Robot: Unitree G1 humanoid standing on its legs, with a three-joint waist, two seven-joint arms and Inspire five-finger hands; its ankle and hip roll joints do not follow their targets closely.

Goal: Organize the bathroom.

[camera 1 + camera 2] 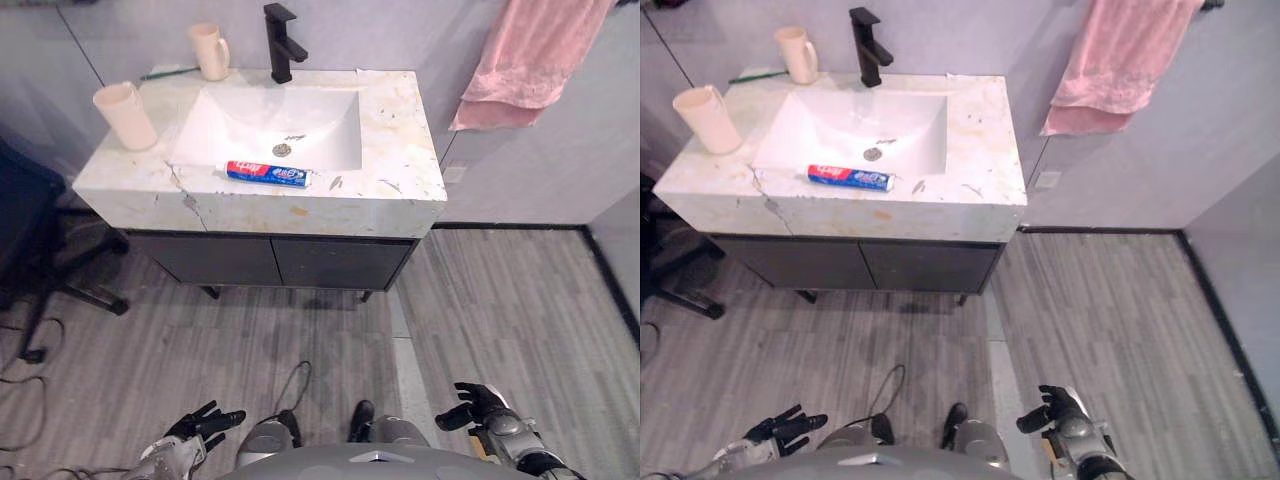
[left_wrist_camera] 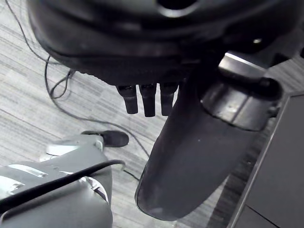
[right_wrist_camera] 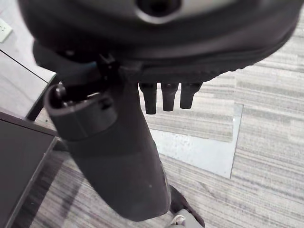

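Left eye view: a toothpaste tube (image 1: 267,174) lies loose at the basin's front edge, one cup (image 1: 126,116) at the counter's (image 1: 400,180) left edge, another cup (image 1: 210,50) and a toothbrush (image 1: 170,72) at its back-left corner, likely awaiting tidying. Right eye view: both hands hang low above the floor. Wrist views: left hand (image 2: 199,156) and right hand (image 3: 114,156) relaxed, empty.

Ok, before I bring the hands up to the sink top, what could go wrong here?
The toothpaste tube lies on the basin's front lip and could slide into the sink if nudged. The cup stands near the counter's left edge, so a sideways bump could tip it off. Both the left hand and right hand hang low, open and empty.
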